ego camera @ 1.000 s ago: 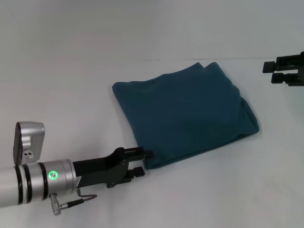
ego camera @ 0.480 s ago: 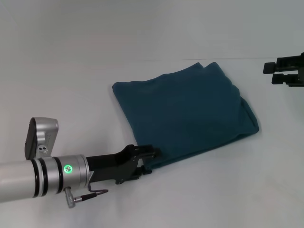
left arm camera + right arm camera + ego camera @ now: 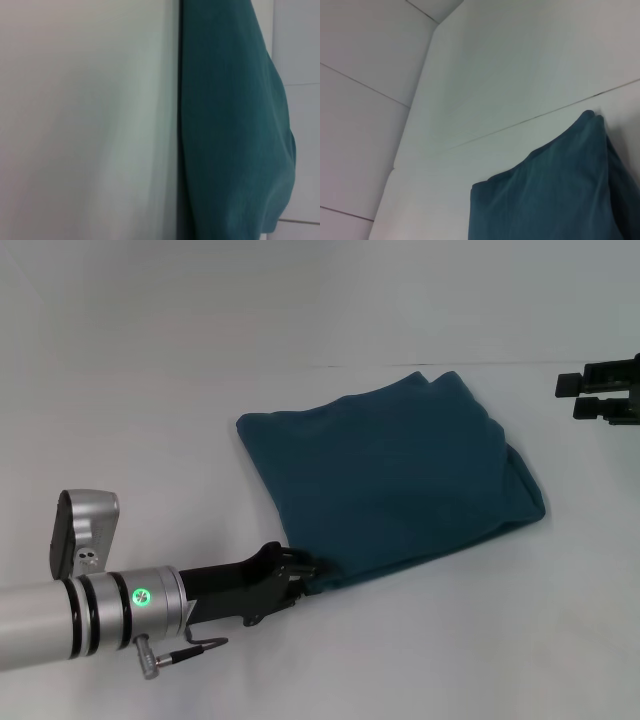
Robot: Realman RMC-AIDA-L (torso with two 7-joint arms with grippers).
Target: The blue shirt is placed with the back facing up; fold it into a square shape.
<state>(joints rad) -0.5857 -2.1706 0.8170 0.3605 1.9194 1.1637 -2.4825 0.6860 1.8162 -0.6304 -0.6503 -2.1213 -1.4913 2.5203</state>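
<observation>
The blue shirt (image 3: 395,475) lies folded into a rough square on the white table, with the same teal cloth visible in the left wrist view (image 3: 232,130) and the right wrist view (image 3: 555,185). My left gripper (image 3: 305,578) reaches in from the near left and sits at the shirt's nearest corner. Its black fingers are about half open and closing on the edge of the cloth there. My right gripper (image 3: 585,395) hangs at the far right edge of the head view, well off the shirt, with its fingers apart and nothing between them.
The white table (image 3: 150,410) spreads all round the shirt, and a thin seam line (image 3: 330,366) runs across it just behind the cloth. White wall panels fill the background of the right wrist view.
My left arm moved forward to the shirt's near corner, and its fingers, which stood wider apart a second ago, are closing in on the cloth. The shirt and the right arm have not moved.
</observation>
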